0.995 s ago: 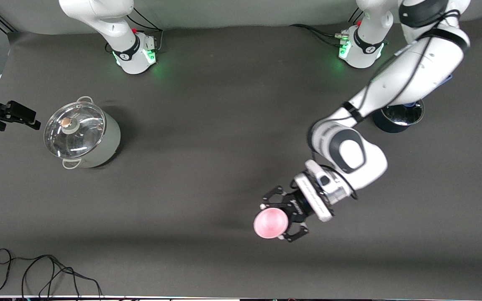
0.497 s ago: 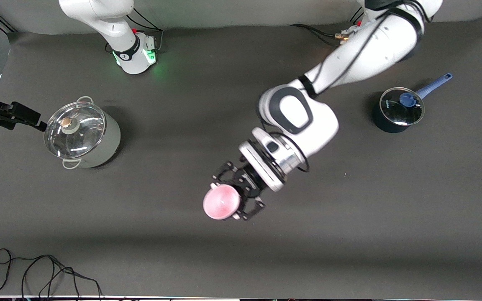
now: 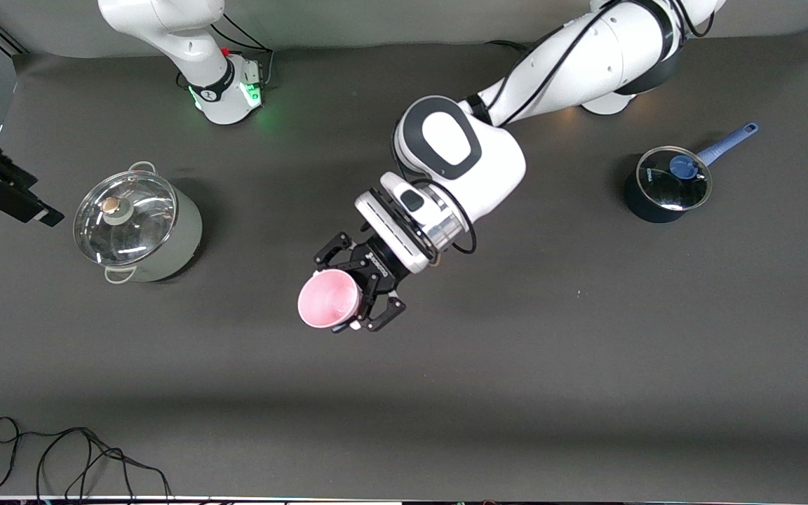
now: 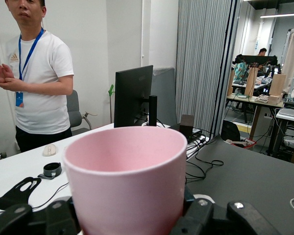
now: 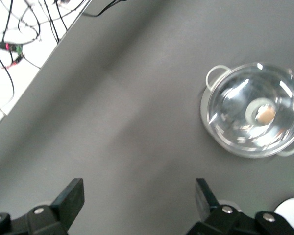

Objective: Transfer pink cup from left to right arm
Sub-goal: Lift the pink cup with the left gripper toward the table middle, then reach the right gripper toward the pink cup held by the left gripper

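Midair over the tabletop's [image 3: 586, 393] middle, your left gripper [image 3: 358, 291] has its jaws clamped on the pink cup [image 3: 329, 300], mouth facing up for handing over. Right gripper [image 3: 8, 189], jaws spread wide and empty, waits beside the lidded pot [image 3: 136, 226].

The front view is evenly lit from above and sharp. The dark table [image 3: 586, 365] takes soft shadows, and a wide darker band crosses it near the front camera. Green light glows at the right arm's base [image 3: 225, 91]. The glass lid [image 3: 123, 217] of the grey pot reflects bright glare. In the left wrist view the pink cup [image 4: 125, 183] is slightly soft, and the room is bright. The right wrist view is blurred, with white glare at one corner.
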`<move>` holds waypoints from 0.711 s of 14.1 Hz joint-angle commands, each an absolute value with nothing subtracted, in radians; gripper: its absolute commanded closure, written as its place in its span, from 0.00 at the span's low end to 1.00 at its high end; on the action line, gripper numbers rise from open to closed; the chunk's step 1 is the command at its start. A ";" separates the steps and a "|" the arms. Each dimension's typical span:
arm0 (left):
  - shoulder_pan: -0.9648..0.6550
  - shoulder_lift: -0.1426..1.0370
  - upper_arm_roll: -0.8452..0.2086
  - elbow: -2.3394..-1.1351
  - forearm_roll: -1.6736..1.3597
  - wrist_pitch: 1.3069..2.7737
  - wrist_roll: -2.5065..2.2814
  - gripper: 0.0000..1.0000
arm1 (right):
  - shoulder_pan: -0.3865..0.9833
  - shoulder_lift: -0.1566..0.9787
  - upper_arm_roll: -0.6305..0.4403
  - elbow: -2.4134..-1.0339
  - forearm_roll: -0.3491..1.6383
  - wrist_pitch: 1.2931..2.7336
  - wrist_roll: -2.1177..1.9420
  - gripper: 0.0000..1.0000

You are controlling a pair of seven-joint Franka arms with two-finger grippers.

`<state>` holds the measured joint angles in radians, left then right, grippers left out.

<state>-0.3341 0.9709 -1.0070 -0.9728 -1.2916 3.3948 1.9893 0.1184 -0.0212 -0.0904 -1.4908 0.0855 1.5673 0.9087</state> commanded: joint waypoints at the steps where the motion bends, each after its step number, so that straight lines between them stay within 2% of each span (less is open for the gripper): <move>1: -0.365 0.962 -0.982 -0.943 -1.290 3.416 1.973 1.00 | 0.172 -0.002 -0.095 -1.407 0.097 1.545 1.056 0.00; 7: -0.367 0.962 -0.982 -0.937 -1.290 3.416 1.971 1.00 | 0.359 0.185 -0.095 -1.192 0.092 1.520 1.350 0.00; 10: -0.371 0.962 -0.980 -0.937 -1.290 3.418 1.968 1.00 | 0.434 0.332 -0.095 -1.011 0.092 1.509 1.429 0.00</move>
